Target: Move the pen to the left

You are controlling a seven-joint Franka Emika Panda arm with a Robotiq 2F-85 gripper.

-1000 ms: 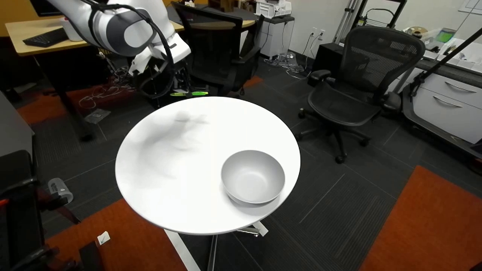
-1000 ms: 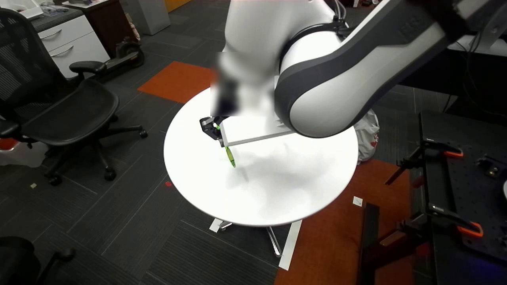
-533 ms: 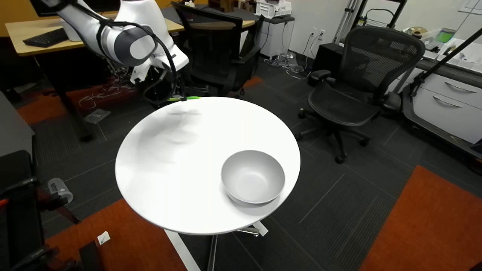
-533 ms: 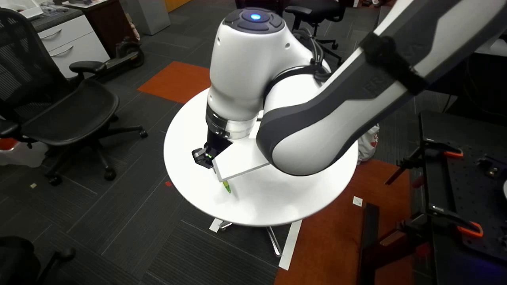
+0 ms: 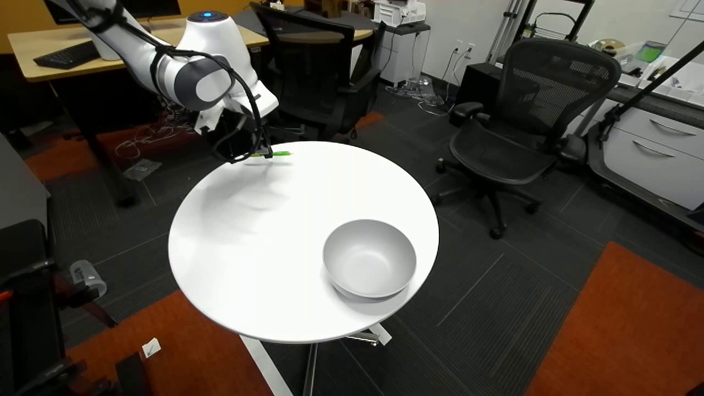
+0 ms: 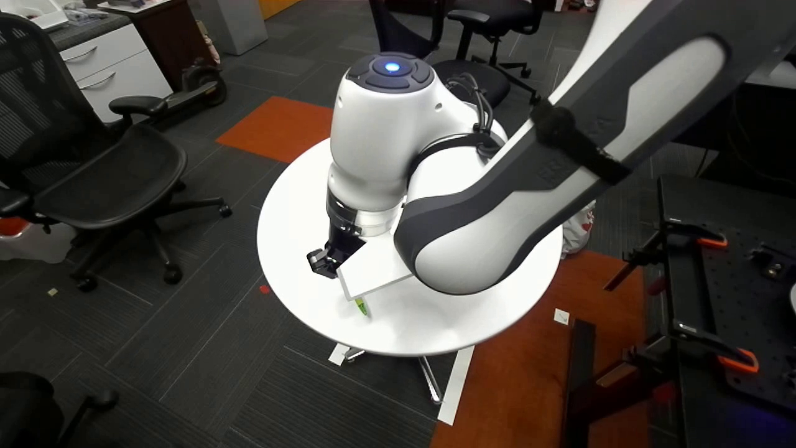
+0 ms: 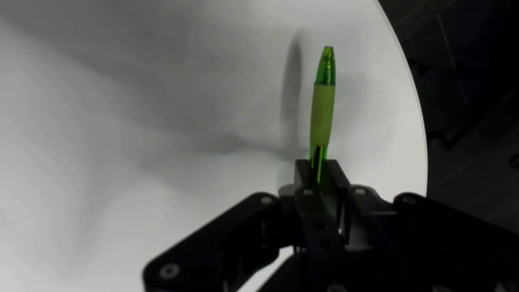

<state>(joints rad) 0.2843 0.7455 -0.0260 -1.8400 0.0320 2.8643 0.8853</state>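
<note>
In the wrist view, the gripper (image 7: 318,173) is clenched around the pen (image 7: 323,109), which points straight ahead of it. The pen's shadow (image 7: 291,85) lies ahead and to the left of the gripper, apart from the pen, on the table (image 7: 227,182), so the pen looks held just above the surface. The table's edge is near, to the gripper's right.

In an exterior view, the pen sticks out on both sides of the gripper and shows against the table; a second ago it showed above the table's far edge, so gripper and pen have come lower. I take that as the set-down starting; whether this spot counts as left, I can't tell. The bowl (image 5: 368,258) has not moved; it stands well apart from the gripper, lower right, and only its own bottom shows inside. A see-through tub (image 5: 88,278) lies off the table, lower left of the gripper, contents unclear.

In an exterior view, a white panel (image 6: 376,267) hides the gripper's tips, and the pen's end peeks out just below, further down than a second ago. A plastic bag (image 6: 578,233) sits well right of the gripper, past the table; what it holds is hidden.
</note>
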